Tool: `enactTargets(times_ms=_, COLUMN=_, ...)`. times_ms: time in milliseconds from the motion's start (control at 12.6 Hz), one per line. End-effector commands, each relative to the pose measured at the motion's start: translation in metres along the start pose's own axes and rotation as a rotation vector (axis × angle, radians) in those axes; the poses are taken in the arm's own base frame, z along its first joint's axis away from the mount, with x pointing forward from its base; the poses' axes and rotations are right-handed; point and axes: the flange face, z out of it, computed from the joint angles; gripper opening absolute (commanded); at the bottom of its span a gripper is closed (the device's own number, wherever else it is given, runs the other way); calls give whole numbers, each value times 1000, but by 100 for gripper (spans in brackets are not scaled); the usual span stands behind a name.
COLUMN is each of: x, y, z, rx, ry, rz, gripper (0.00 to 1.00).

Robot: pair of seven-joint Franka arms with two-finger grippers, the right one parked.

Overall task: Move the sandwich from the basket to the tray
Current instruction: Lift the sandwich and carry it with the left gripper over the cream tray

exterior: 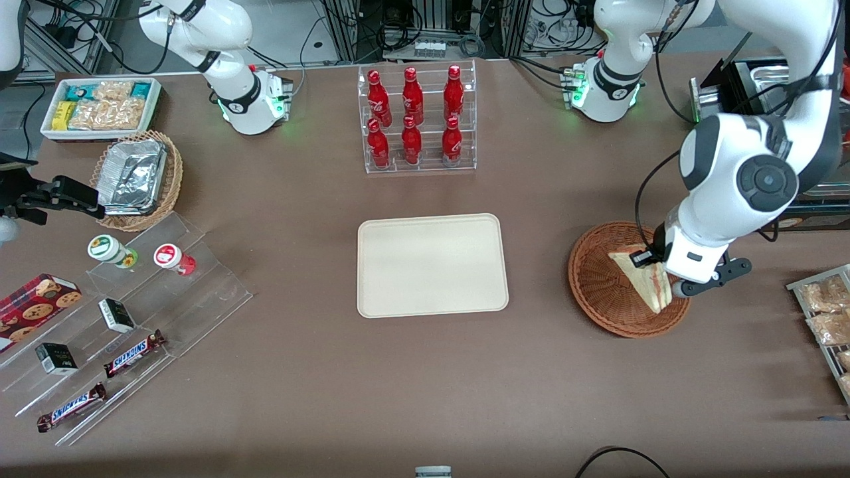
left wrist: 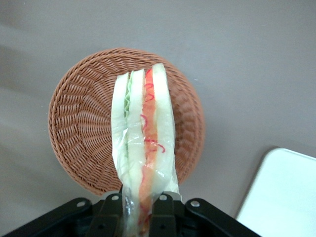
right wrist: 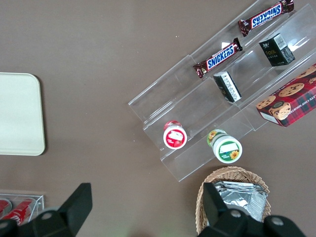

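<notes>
My left gripper [exterior: 654, 269] is shut on the sandwich [exterior: 641, 279], a pale wedge in clear wrap with red and green filling stripes [left wrist: 145, 143]. The sandwich hangs above the reddish-brown wicker basket [exterior: 597, 292], lifted clear of its floor; in the left wrist view the basket [left wrist: 84, 128] lies empty below it. Both fingers [left wrist: 165, 215] press the wrap near one end of the wedge. The cream-beige tray [exterior: 431, 265] lies flat at the table's middle, empty, and a corner of the tray [left wrist: 281, 197] shows in the left wrist view.
A clear rack of red bottles [exterior: 417, 119] stands farther from the front camera than the tray. A wire tray of snack bags [exterior: 827, 318] sits at the working arm's end. A lighter basket with foil containers [exterior: 136, 176], a white snack bin [exterior: 99, 106] and an acrylic stand [exterior: 126, 318] lie toward the parked arm's end.
</notes>
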Motion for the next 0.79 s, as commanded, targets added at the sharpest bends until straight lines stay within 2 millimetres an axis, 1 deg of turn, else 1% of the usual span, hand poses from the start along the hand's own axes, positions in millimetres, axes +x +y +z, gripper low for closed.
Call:
enactTargets(times_ms=0, x=-7, y=43, z=-38, rx=-14, ry=25, rz=55, gripper=0)
enactTargets(times_ms=79, x=-15, y=64, z=-42, rx=-32, ry=27, rz=87, gripper=0)
enactTargets(times_ms=158, x=-27, y=88, z=-42, rx=-43, ry=25, rz=131, gripper=0)
enactTargets(times_ms=237, x=-33, y=101, z=-41, rx=-50, ry=25, rz=152, gripper=0)
enactTargets(times_ms=317, x=-45, y=127, z=-35, rx=-51, ry=17, rz=184, gripper=0)
enactTargets(times_ms=475, x=-71, y=174, z=-13, rx=-38, ry=-3, rz=215, gripper=0)
enactTargets(times_ms=554, x=-83, y=194, z=-1, rx=-20, ry=-3, rz=228, gripper=0)
enactTargets(times_ms=633, x=-90, y=211, z=9, rx=-14, ry=-8, rz=222, gripper=0)
enactTargets(times_ms=712, x=-107, y=238, z=20, rx=-18, ry=-11, rz=229, gripper=0)
